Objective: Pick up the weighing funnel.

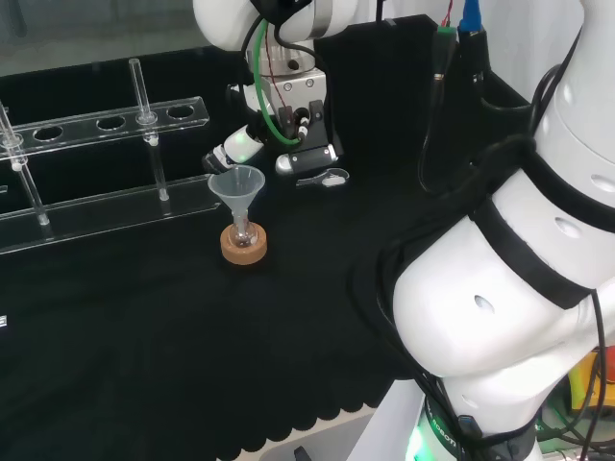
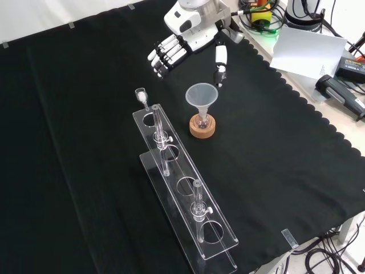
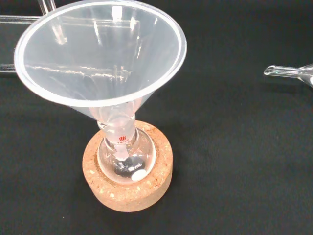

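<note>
While robot hand [image 2: 174, 50] is open, holding nothing: I'd lower onto weighing funnel [image 1: 327, 178] just beside it, pinch scoop body, stay off funnel [image 1: 236, 184].

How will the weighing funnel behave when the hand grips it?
Likely rigid and fragile: the weighing funnel looks like thin clear glass. Probably light and slippery, being small and smooth. Its round stem may let it roll.

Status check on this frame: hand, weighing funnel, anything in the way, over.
Hand open, holding nothing. Weighing funnel lying on the cloth beside the hand, not grasped. Funnel in its flask stands close by; mind clearance.
</note>
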You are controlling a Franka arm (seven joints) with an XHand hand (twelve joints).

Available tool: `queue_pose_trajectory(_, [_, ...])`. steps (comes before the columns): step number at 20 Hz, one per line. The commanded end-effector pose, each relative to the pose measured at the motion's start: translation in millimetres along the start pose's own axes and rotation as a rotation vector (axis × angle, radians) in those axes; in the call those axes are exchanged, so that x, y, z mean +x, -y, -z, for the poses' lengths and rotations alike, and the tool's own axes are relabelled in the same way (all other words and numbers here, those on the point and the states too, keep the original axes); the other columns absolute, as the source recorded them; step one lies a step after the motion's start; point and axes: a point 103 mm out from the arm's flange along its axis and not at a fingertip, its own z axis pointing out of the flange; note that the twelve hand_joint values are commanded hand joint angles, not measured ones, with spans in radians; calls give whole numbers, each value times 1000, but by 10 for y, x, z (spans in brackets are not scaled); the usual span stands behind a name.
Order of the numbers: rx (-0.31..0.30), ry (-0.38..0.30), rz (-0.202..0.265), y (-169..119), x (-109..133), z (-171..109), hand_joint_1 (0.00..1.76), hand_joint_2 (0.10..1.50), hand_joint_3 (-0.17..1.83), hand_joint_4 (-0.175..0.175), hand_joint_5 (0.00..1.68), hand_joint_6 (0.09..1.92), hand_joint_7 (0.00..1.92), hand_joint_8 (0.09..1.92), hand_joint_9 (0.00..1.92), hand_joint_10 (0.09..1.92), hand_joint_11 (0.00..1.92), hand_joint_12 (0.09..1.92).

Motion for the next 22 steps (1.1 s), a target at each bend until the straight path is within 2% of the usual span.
queue_pose_trajectory(1, [5, -6, -6, 34, 19, -18, 413, 624, 73, 17, 0, 87, 82, 87, 0, 374, 0, 87])
queue_pose_trajectory(5, [3, 0, 0, 49, -12, 5, 412, 627, 73, 16, 0, 87, 83, 87, 0, 376, 0, 87])
queue_pose_trajectory(12, [-22, 48, 5, 95, -277, 176, 411, 630, 72, 14, 0, 87, 88, 87, 0, 377, 0, 87])
queue_pose_trajectory(22, [19, 88, -47, 135, -792, 131, 416, 639, 63, 18, 0, 87, 111, 87, 0, 423, 0, 87])
